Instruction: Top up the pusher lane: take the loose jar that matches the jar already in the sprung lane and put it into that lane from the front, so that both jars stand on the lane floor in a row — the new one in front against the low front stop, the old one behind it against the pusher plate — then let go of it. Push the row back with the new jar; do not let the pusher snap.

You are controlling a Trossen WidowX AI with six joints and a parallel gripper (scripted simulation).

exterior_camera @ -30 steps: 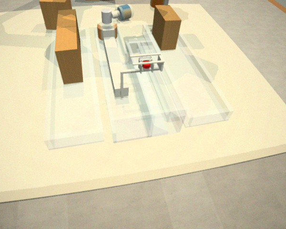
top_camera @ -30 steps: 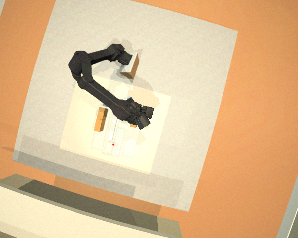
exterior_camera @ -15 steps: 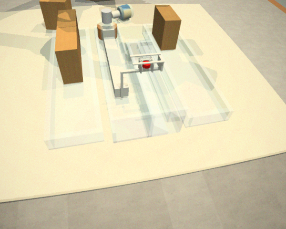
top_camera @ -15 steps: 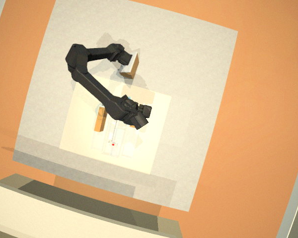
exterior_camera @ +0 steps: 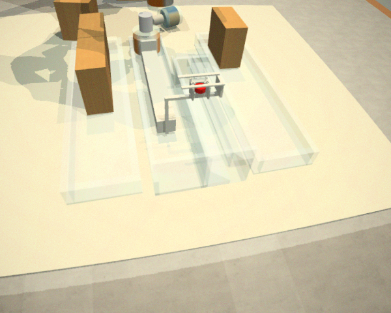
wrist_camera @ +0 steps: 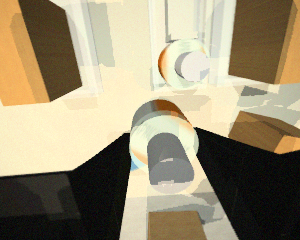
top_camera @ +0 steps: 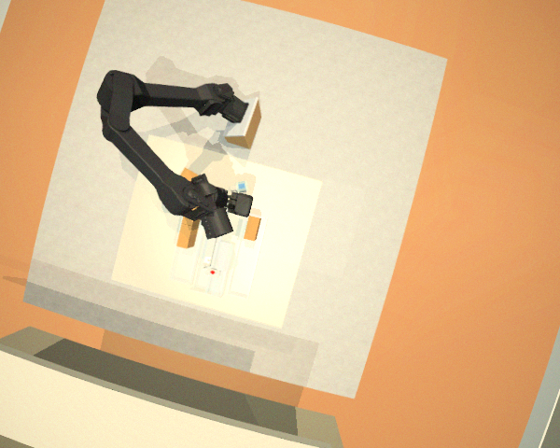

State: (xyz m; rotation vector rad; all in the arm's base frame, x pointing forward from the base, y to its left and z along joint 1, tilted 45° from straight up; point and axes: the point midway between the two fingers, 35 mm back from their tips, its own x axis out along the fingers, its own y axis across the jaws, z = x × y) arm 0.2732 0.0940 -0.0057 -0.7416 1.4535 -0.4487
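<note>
orange floor all around, grey table (top_camera: 367, 145) in the middle, cream mat (exterior_camera: 290, 175) on top carrying clear plastic lanes (exterior_camera: 175, 158) side by side. tall brown boxes: two (exterior_camera: 92, 64) in the left lane, one (exterior_camera: 227, 36) in the right lane. sprung lane in the centre, with an orange-banded, grey-lidded jar (exterior_camera: 146, 35) standing at its far end and a grey pusher frame with a red knob (exterior_camera: 199, 88) further along. blue-banded jar (exterior_camera: 170, 15) lying on its side just beside the standing one.

gripper (wrist_camera: 162, 155) pinched on a loose orange-banded jar (wrist_camera: 162, 142), black fingers on either flank, grey lid toward the wrist camera. held jar off the mat, short of the lane; lane jar (wrist_camera: 185, 64) visible beyond it in the wrist view. from above, arm (top_camera: 140, 154) reaching across the mat, wrist over the lanes' far ends.
</note>
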